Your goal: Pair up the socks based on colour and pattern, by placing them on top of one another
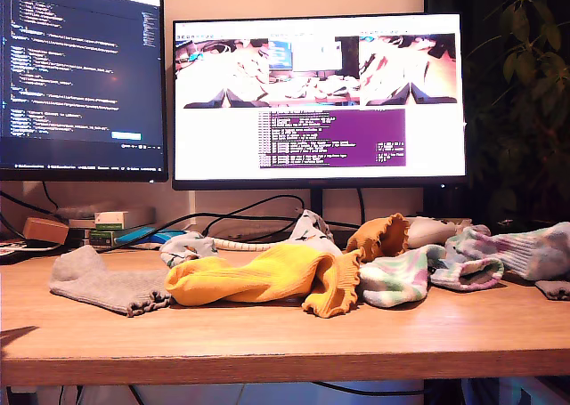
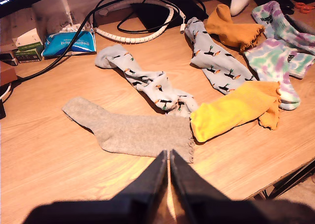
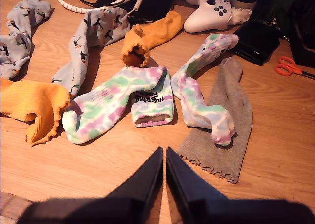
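Jaws of my first gripper (image 2: pixel 169 157) are pressed together with nothing between them, hovering above the near edge of the desk (image 2: pixel 44 150). Just ahead of their tips lies a plain grey ribbed sock (image 2: pixel 133 130), flat, its long axis running across my line of approach, scalloped cuff nearest the jaws. My second gripper (image 3: pixel 164 155) is likewise closed and empty — and the other grey sock (image 3: pixel 224 130) lies just ahead of it and a little aside, long axis running away from the jaws, frilled cuff closest, one end of a pastel blotched sock (image 3: pixel 202 96) draped over it.

So each arm has 1 grey sock close by; pairing them means carrying one across the spread, I judge, and the first arm's sock is the uncovered one.

Beyond: a mustard-yellow sock (image 2: pixel 236 108) touches the grey cuff in the first wrist view, 2 pale grey-blue printed socks (image 2: pixel 147 81) (image 2: pixel 216 61) lie further back, a second yellow sock (image 2: pixel 231 29) behind them. Another blotched sock (image 3: pixel 118 106) lies beside its match. In the exterior view the grey sock (image 1: pixel 102 285) sits at that view's left.
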Robot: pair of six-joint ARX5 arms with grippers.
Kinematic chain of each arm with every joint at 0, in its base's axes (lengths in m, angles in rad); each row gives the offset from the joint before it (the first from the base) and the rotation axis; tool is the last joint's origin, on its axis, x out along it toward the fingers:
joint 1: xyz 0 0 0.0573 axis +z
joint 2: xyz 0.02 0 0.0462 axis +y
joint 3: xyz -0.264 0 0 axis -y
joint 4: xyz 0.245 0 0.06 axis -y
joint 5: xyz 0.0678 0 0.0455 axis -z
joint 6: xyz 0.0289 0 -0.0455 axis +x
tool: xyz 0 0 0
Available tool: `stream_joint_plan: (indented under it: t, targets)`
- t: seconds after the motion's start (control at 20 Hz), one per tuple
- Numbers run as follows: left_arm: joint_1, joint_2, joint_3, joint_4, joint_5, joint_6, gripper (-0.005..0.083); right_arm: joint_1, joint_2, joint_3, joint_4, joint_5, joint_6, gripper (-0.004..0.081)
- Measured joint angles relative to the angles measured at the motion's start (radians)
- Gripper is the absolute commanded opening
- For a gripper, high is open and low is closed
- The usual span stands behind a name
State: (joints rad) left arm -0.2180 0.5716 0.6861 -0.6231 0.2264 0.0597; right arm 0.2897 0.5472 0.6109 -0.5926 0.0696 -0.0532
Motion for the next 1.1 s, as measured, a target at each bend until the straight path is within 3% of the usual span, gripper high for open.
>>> stream_joint_plan:
  t: [0.3, 0.6, 0.85, 0.95, 1.1]
  targets:
    - [0.000, -0.066, -0.001, -0.003, 0.026, -0.004, -0.0019, 0.000, 0.000, 0.000, 0.000, -0.042, 0.027, -0.0011]
    - [0.000, 0.013, 0.000, 0.023, -0.020, -0.011, -0.0019, 0.000, 0.000, 0.000, 0.002, -0.064, 0.027, -0.0010]
    - [0.000, 0.356, 0.000, 0.140, -0.026, -0.056, -0.0019, 0.002, 0.025, 0.000, 0.038, -0.256, 0.026, -0.0011]
    - [0.000, 0.446, 0.000, 0.216, -0.026, -0.057, -0.0019, 0.022, 0.080, 0.000, 0.077, -0.348, 0.027, -0.0010]
    - [0.003, 0.531, 0.000, 0.323, -0.026, -0.057, -0.0019, 0.074, 0.198, 0.000, 0.146, -0.418, 0.027, -0.0010]
